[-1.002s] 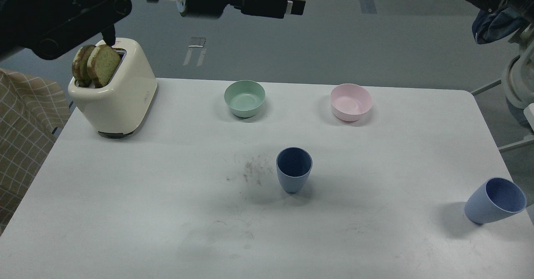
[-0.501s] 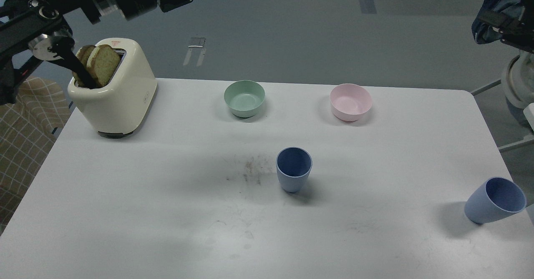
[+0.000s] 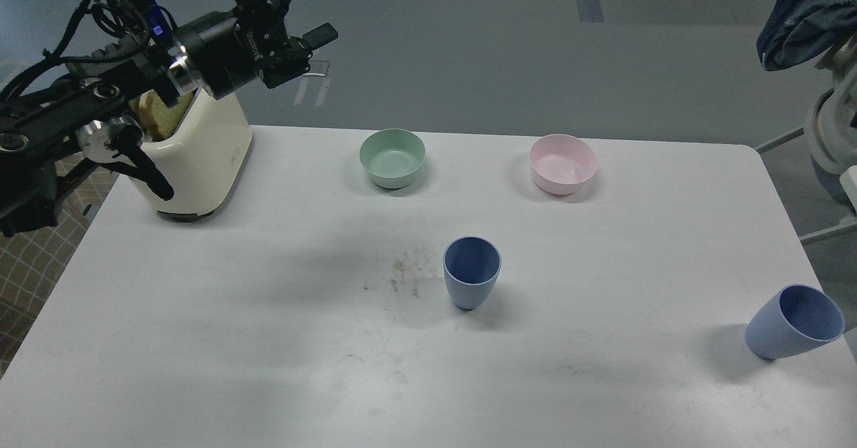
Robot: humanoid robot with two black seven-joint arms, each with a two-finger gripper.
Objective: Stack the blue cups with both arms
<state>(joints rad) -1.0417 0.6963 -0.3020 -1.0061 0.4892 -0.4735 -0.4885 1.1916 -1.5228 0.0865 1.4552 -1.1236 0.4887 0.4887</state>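
Observation:
One blue cup (image 3: pixel 471 272) stands upright near the middle of the white table (image 3: pixel 201 341). The second blue cup (image 3: pixel 795 322) sits tilted at the table's right edge, its mouth facing up and to the right. My left arm comes in from the left above the toaster. Its gripper (image 3: pixel 316 5) is high at the back left, far from both cups, with its two fingers spread apart and nothing between them. My right gripper is out of view.
A cream toaster (image 3: pixel 201 150) with bread stands at the back left, partly behind my left arm. A mint-green bowl (image 3: pixel 392 158) and a pink bowl (image 3: pixel 563 163) sit at the back. Dark crumbs (image 3: pixel 405 274) lie left of the middle cup.
My left arm has swung left and lower, so its gripper went from top centre to above and to the right of the toaster. The right gripper, seen at the top right before, has left the view. The cups have not moved.

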